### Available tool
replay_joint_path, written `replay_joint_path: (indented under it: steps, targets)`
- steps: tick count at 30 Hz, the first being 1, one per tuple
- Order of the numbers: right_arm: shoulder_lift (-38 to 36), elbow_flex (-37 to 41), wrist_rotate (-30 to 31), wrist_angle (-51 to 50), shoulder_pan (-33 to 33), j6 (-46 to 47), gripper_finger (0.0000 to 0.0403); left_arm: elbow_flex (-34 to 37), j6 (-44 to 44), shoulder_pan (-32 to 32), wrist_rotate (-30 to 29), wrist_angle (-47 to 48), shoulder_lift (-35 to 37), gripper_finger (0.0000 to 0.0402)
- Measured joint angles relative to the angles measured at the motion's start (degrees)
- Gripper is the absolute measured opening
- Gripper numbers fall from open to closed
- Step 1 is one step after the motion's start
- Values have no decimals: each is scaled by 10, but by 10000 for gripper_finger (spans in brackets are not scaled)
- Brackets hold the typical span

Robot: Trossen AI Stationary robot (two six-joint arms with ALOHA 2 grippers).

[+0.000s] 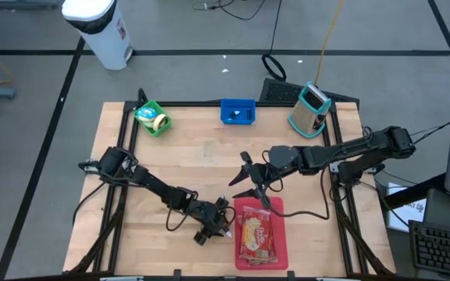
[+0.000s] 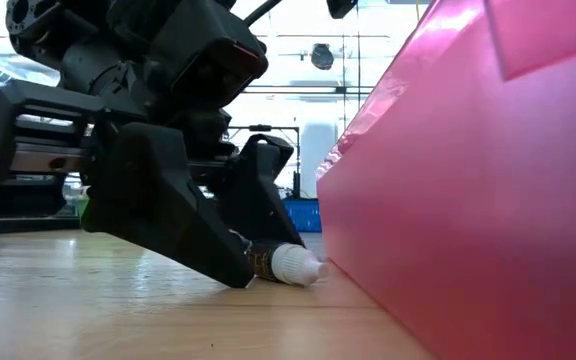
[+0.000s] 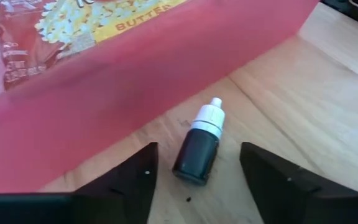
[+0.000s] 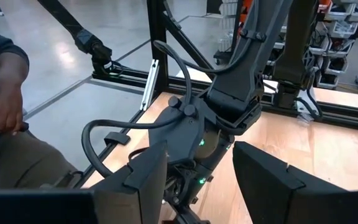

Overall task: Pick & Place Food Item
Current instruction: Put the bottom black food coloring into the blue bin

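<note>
Small dark bottle (image 3: 199, 149) on table btwn wide-open, empty left gripper (image 3: 197, 180) fingers.

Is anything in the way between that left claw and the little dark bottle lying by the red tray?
Nothing visible. The small bottle lies on bare wood between the open fingers of the left gripper, right beside the red tray.

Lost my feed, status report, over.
Left pincer open, straddling small dark bottle lying on table. Right pincer open, hovering mid-table. Red tray with popcorn bag tight beside bottle.
</note>
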State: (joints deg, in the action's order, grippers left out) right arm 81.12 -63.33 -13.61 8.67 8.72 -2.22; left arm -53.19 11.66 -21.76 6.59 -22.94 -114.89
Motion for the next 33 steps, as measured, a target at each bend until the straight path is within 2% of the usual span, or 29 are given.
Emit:
replay_joint_path:
  steps: [7,12,18,23,33]
  targets:
    - [0,0,0,-18,0,0,171,1,-30,-1,-1,0,0,134]
    - [0,0,0,-38,0,0,171,1,-31,-1,-2,-8,-1,93]
    - [0,0,0,-53,0,0,171,2,-43,0,-17,-21,-3,85]
    - [0,0,0,-56,0,0,171,2,-31,-1,-84,11,15,82]
    - [0,0,3,-93,-9,11,171,2,20,-10,-229,171,172,81]
